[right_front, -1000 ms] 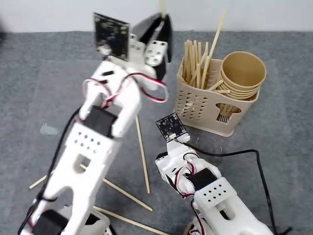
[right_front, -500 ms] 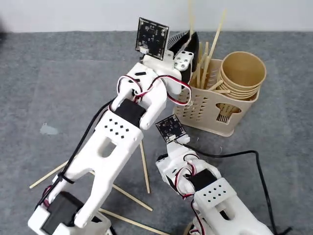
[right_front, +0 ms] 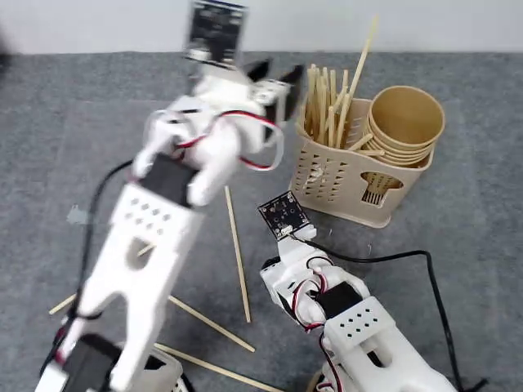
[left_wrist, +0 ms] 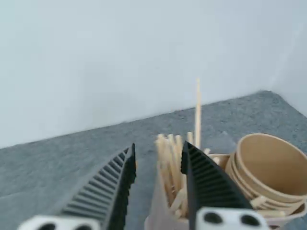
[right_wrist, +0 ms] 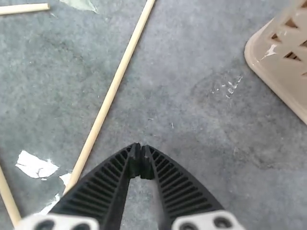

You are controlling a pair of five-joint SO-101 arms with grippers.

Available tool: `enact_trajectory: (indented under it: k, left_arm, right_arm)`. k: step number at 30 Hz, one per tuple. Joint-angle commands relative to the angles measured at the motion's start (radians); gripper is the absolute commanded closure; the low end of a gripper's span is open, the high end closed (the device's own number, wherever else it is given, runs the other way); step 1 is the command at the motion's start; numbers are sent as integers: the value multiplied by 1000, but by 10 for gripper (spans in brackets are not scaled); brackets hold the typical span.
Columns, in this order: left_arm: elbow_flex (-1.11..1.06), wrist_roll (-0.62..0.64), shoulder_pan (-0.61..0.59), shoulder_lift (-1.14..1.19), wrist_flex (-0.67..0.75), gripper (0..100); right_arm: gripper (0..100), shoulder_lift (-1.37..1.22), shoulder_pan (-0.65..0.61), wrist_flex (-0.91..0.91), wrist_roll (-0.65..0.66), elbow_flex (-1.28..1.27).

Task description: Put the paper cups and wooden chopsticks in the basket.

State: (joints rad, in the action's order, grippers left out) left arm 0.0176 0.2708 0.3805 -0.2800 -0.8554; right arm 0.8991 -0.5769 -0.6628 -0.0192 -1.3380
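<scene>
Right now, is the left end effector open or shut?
Open. The left end effector has its black fingers apart; chopsticks in the basket show through the gap.

Likely a lab bench: grey felt mat (right_front: pixel 490 204), plain white wall (left_wrist: pixel 96 57).

basket (right_front: pixel 327 184) beige (slotted pattern) | paper cups (right_front: pixel 406 122) tan | chopsticks (right_front: pixel 238 253) pale wood | table (right_front: pixel 478 245) mottled grey

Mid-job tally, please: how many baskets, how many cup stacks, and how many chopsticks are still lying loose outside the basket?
Basket: 1
Stack of paper cups, inside the basket: 1
Loose chopsticks lying outside it: 4
Total: 6
</scene>
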Motion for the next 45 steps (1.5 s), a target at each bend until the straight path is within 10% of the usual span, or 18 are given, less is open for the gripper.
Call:
enact_trajectory:
  k: [1, 14, 28, 45]
  left_arm:
    - [56, 9, -89, -150, -161, 845]
    - [-19, -233, -460, -358, -600, 988]
    - [-934, -264, -666, -924, -307, 989]
    - [-1372, -264, -786, -1339, -222, 988]
  right_arm:
    - [983, 5, -7, 12, 12, 14]
    - [983, 13, -8, -74, -43, 77]
    - [983, -254, -107, -401, -92, 589]
    - [820, -1152, -110, -406, -161, 1232]
